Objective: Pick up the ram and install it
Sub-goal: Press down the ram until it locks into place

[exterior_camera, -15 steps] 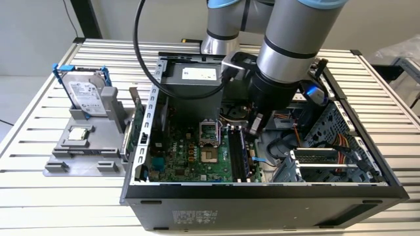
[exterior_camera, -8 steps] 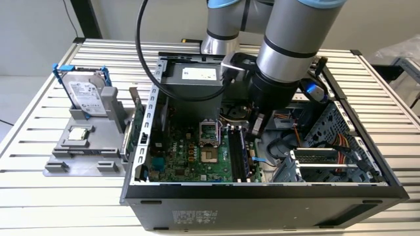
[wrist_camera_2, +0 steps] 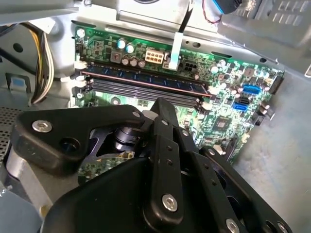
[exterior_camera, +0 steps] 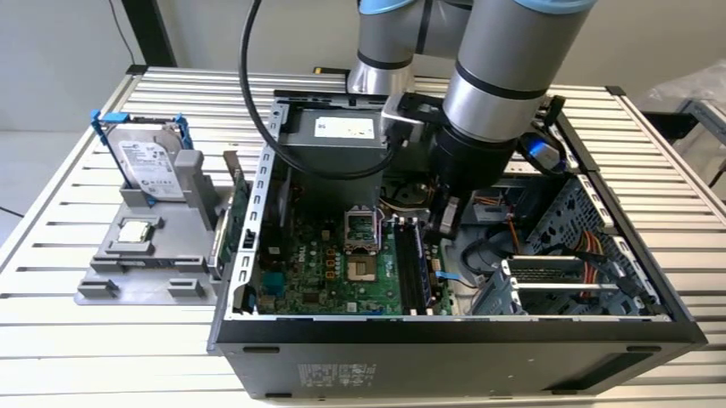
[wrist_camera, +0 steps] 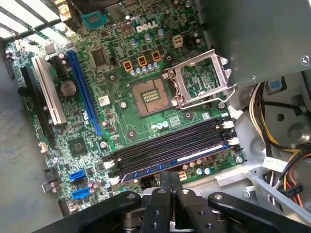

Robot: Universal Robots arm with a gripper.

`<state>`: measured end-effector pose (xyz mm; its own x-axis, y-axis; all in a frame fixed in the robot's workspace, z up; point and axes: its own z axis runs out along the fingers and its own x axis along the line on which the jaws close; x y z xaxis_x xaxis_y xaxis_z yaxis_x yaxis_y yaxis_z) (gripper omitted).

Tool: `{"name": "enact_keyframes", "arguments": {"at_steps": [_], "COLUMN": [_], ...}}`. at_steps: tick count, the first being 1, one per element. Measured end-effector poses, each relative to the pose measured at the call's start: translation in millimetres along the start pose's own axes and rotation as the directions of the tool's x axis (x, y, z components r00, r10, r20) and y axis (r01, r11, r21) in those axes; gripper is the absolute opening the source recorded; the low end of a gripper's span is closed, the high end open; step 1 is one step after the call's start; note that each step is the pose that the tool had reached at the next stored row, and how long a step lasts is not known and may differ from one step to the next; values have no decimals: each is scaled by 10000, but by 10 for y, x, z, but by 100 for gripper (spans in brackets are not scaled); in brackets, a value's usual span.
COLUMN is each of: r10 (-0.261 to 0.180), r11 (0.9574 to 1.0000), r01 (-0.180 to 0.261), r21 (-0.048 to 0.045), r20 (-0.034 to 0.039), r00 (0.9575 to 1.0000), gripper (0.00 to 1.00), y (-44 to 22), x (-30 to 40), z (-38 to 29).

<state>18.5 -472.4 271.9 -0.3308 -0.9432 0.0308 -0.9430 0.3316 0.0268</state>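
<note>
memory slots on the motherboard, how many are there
4 memory slots, side by side next to the processor socket. The one farthest from the socket holds a ram stick; the other three look empty.

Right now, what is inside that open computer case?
Inside the computer case lies a green motherboard with an open processor socket. A ram stick sits in the black memory slots. The arm covers part of the interior.

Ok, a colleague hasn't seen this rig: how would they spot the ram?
Inside the open computer case, find the row of black slots on the green motherboard, beside the square processor socket. The ram is the thin bluish stick seated in the slot farthest from that socket; the other slots are empty.
</note>
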Motion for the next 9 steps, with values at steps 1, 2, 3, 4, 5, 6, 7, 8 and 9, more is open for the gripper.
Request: {"name": "enact_keyframes", "arguments": {"at_steps": [1,2,3,4,5,6,7,8,9], "r10": [-96,-200,-309,-419,-524,-637,-739,-846,-954], "r11": [10000,9998,9995,9991,9986,9980,9973,9964,9954], "r01": [96,200,309,419,524,637,739,846,954], "r21": [2,5,8,11,14,17,20,23,26], "r20": [-1,-3,-5,-7,-9,-12,-14,-18,-21], "r00": [10000,9998,9995,9991,9986,9980,9973,9964,9954], "gripper": [0,0,0,0,0,0,0,0,0], "y": [1,1,1,2,2,3,3,4,4], "x": [-2,-3,-4,-5,-6,-8,-9,-11,-12], "z": [0,1,1,1,1,1,1,1,1]}}
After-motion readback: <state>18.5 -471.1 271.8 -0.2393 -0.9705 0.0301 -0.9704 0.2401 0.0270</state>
